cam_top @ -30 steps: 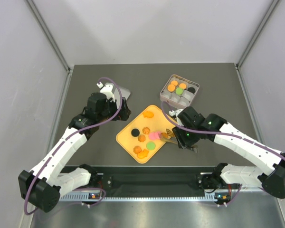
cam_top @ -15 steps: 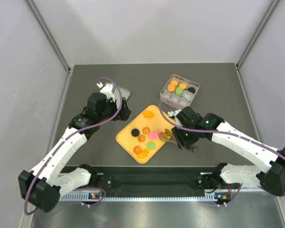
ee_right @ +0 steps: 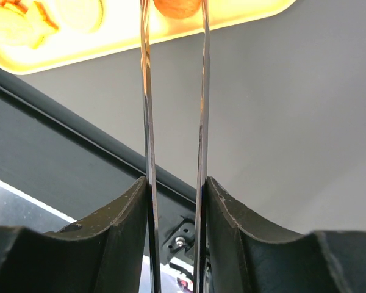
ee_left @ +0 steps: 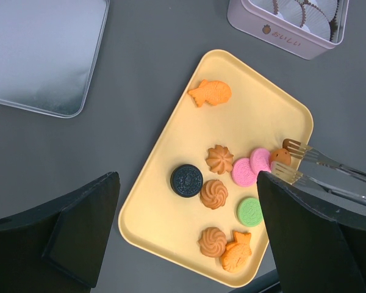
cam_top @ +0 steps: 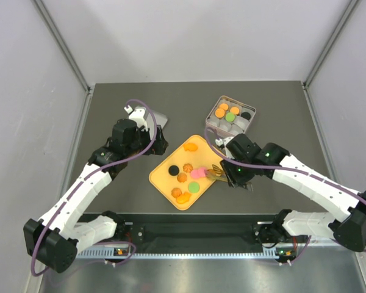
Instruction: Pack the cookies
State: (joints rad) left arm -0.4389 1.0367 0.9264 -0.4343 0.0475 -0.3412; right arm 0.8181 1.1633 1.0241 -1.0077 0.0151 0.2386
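Bright even light, soft shadows, tray [ee_right: 232, 15] overexposed and cookies [ee_right: 177, 6] blurred in right wrist view

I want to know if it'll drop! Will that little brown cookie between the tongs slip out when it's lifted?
Maybe. The brown cookie looks small, rounded and smooth, so the thin fork-tipped tongs could let it slide or pop out. It is probably light and stiff, being so tiny and solid-looking.
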